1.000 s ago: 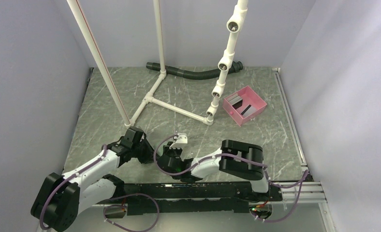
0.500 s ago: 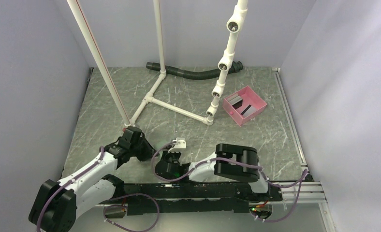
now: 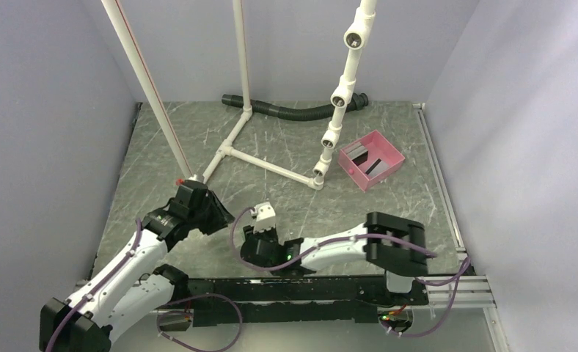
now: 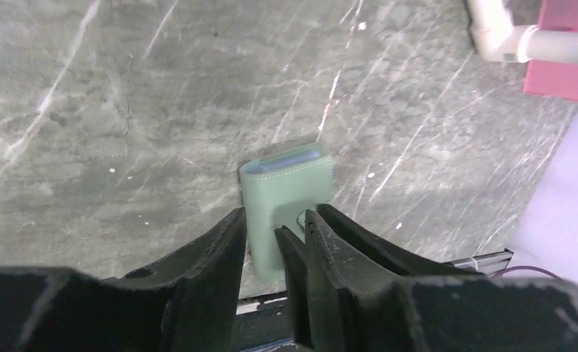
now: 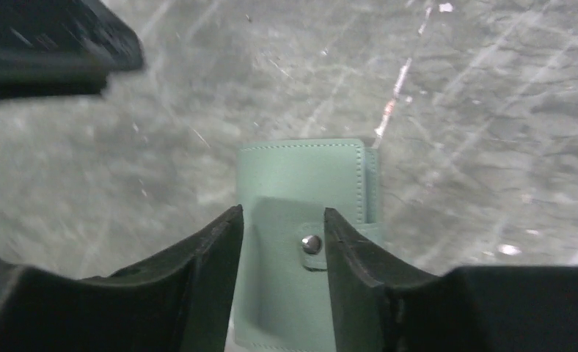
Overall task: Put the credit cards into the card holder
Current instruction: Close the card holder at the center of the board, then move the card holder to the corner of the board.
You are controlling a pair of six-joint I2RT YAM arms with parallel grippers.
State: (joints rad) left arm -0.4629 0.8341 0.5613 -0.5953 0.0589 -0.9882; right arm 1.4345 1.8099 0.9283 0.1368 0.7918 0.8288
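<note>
Now the right arm's elbow (image 3: 392, 235) sits farther right, the left arm (image 3: 136, 253) farther up-frame. Both hang released, the left end effector (image 4: 279, 214) and the right end effector (image 5: 282, 213). The right, nearer, straddles the card holder (image 5: 301, 172) at lower centre on the desk (image 5: 455, 110), long axis along its jaws.

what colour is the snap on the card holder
Silver snap on the card holder, clearest in right wrist view.

Both arms stretch low and forward, left tool (image 4: 275, 229) and right tool (image 5: 280, 220) slightly parted.
</note>
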